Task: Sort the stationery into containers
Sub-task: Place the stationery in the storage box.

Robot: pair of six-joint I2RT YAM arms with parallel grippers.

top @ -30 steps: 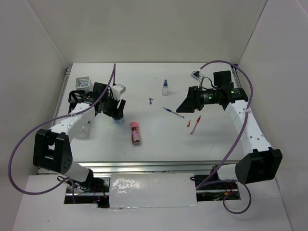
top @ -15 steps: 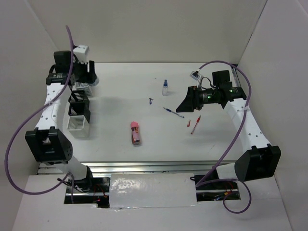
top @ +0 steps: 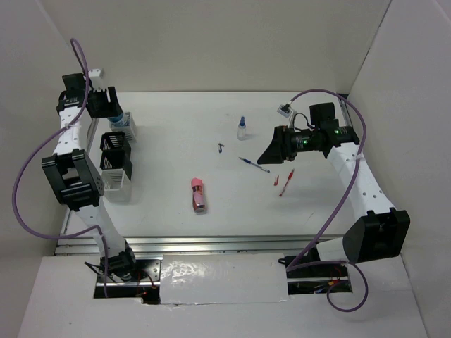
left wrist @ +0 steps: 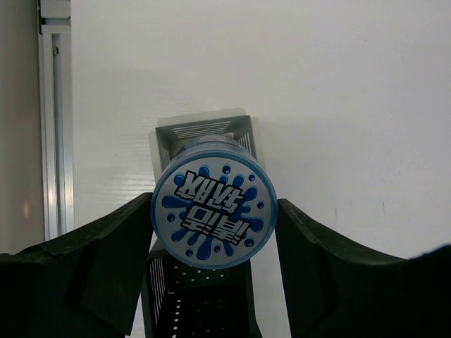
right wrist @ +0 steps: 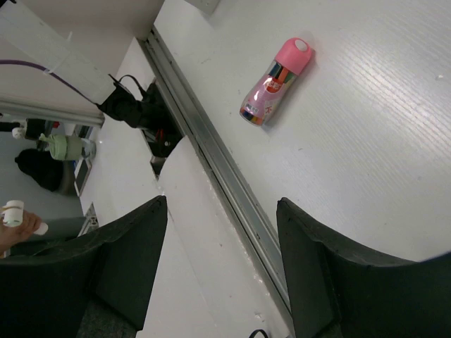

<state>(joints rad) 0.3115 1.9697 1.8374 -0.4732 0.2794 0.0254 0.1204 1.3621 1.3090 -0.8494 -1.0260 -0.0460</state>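
The left end effector (left wrist: 214,243) is clamped on a round blue-white tin (left wrist: 213,211) with a glossy lid and splashy printed lettering. It is held above the far end of the container row, over a white slotted plastic box (left wrist: 204,132) that sits beside a black mesh box (left wrist: 201,303). The right end effector (right wrist: 220,211) hangs with its matte black fingers apart, gripping nothing, over the faintly grained white tabletop (right wrist: 394,141). On the tabletop lie a pink see-through bottle (top: 199,195) with a rounded cap, a slim blue pen (top: 254,165), a red pen (top: 286,182) and a short red piece (top: 276,180) — plus a tiny blue-capped clear bottle (top: 242,128), upright.
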